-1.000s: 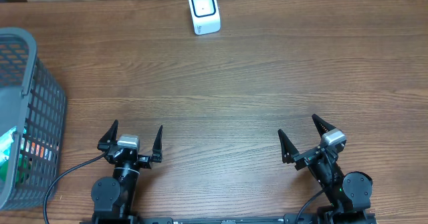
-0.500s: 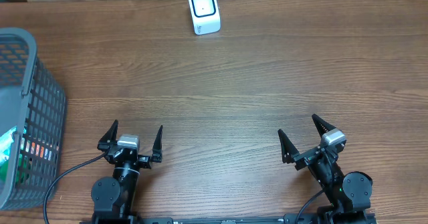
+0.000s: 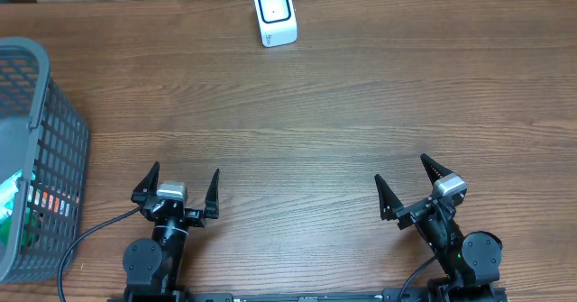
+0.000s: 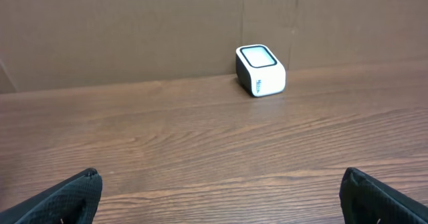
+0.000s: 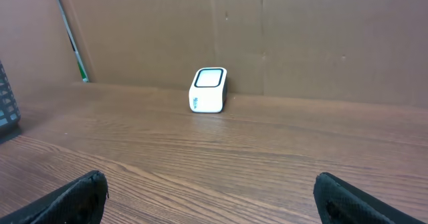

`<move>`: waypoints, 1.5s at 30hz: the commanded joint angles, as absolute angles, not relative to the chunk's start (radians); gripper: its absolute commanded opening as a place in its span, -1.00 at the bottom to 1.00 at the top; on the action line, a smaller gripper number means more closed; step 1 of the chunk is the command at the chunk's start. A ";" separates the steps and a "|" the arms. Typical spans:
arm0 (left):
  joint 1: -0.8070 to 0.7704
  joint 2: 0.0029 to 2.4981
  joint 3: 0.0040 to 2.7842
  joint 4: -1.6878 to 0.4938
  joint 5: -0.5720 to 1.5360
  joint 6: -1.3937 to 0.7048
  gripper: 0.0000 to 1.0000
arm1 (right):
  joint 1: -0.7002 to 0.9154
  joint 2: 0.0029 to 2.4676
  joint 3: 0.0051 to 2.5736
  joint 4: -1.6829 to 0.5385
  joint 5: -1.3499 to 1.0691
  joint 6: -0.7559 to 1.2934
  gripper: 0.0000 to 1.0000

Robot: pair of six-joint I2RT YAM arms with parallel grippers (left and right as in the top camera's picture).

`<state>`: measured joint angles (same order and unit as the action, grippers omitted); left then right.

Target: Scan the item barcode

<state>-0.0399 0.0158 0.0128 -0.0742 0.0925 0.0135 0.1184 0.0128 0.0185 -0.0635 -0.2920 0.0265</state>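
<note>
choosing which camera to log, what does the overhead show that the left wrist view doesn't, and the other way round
Only overhead: the grey basket at the left edge, with colourful items inside, and the right gripper, open. Only left wrist: the upper part of the brown cardboard wall behind the scanner. Both: the scanner, the wooden table and the left gripper, open.

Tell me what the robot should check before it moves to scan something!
1. Left hand open: ok.
2. Right hand open: ok.
3. Scanner in view, nothing between it and the hands: ok.
4. Item to scan picked up: not ok, both hands are empty.
5. Basket has colourful things inside to grab: ok.
6. Barcode spotted on any of them: cannot tell.
</note>
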 commanded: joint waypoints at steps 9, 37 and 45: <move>-0.046 0.019 0.155 -0.144 0.151 -0.023 0.99 | 0.124 0.003 0.008 -0.057 -0.297 0.034 0.99; -0.046 0.994 1.224 -0.780 0.445 0.023 1.00 | 0.124 0.003 0.008 -0.057 -0.297 0.034 1.00; -0.046 1.294 1.684 -1.158 0.432 0.142 0.99 | 0.124 0.003 0.008 -0.057 -0.297 0.033 1.00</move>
<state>-0.0399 1.2343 1.6104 -1.1381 0.4168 0.0837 0.1184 0.0128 0.0185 -0.0628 -0.2920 0.0269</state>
